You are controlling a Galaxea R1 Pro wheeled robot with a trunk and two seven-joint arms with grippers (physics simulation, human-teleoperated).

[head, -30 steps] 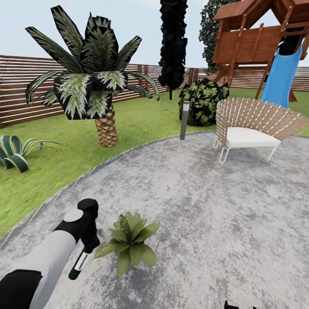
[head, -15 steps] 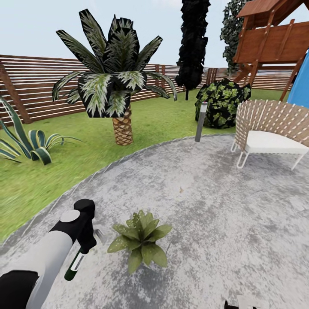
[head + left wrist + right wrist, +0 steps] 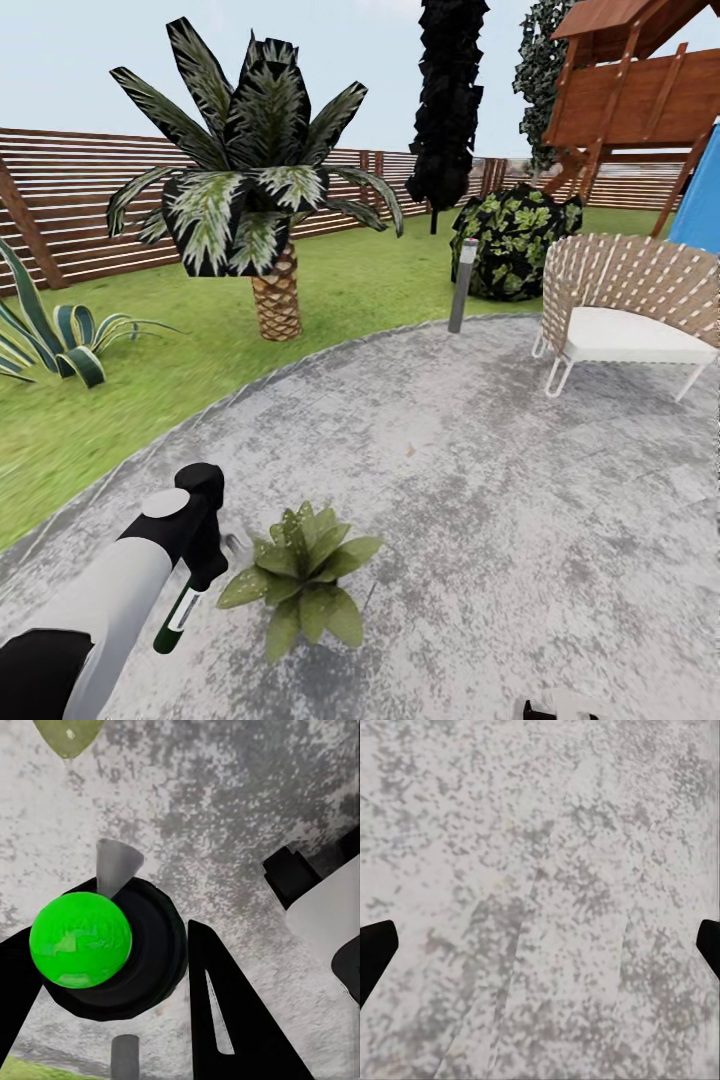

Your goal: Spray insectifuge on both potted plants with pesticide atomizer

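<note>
On the near left of the patio (image 3: 520, 520), the left gripper (image 3: 112, 967) pinched the atomizer (image 3: 105, 952) (nozzle toward the potted plant (image 3: 300, 580) just beside it), apparently positioned to spray; the right gripper (image 3: 540, 945) was spread, empty.

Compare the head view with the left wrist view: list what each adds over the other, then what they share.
The head view adds the palm, the slatted fence, the woven chair, the lawn and the whole potted plant standing on the patio. The left wrist view adds a close look down on the atomizer, with its bright green round cap and grey nozzle cone. Both share the mottled grey patio and the left pincer shut on the atomizer, close beside the plant.
</note>
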